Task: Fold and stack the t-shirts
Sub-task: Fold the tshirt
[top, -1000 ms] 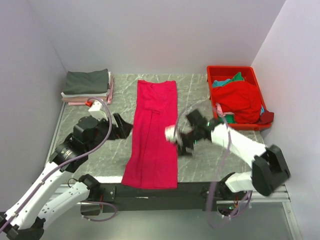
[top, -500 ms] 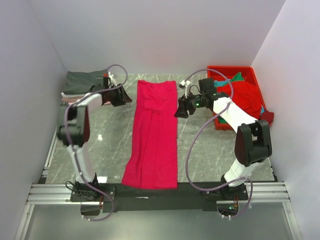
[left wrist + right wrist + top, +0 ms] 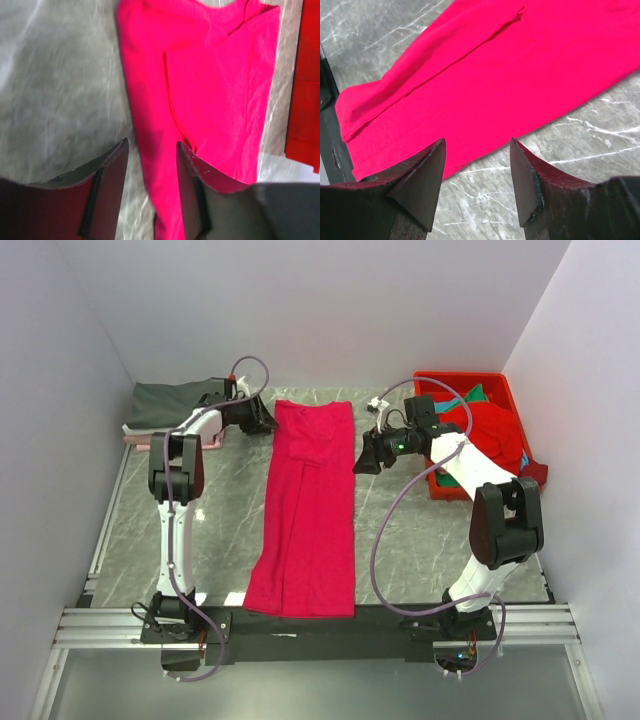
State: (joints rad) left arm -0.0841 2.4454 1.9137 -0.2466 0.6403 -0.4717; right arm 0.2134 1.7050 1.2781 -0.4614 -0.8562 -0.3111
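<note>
A long crimson-pink t-shirt [image 3: 305, 510], folded lengthwise into a strip, lies down the middle of the table. My left gripper [image 3: 270, 424] is at its far left corner. In the left wrist view this gripper [image 3: 151, 152] is open, its jaws astride the shirt's left edge [image 3: 150, 135] with cloth and table between them. My right gripper [image 3: 361, 462] hovers beside the shirt's right edge. It is open [image 3: 477, 147] over bare marble, with the t-shirt [image 3: 485, 75] just beyond its tips. Red [image 3: 487, 440] and teal-green [image 3: 468, 397] t-shirts are heaped in a bin.
A red plastic bin [image 3: 462, 377] stands at the back right. At the back left, a stack of folded shirts has a dark grey one [image 3: 172, 403] on top and pale layers [image 3: 140, 436] beneath. White walls enclose the table on three sides.
Both arms have swung from the table's middle to the far end of the crimson-pink shirt, one at each side. Both sets of jaws have narrowed, the left more.
</note>
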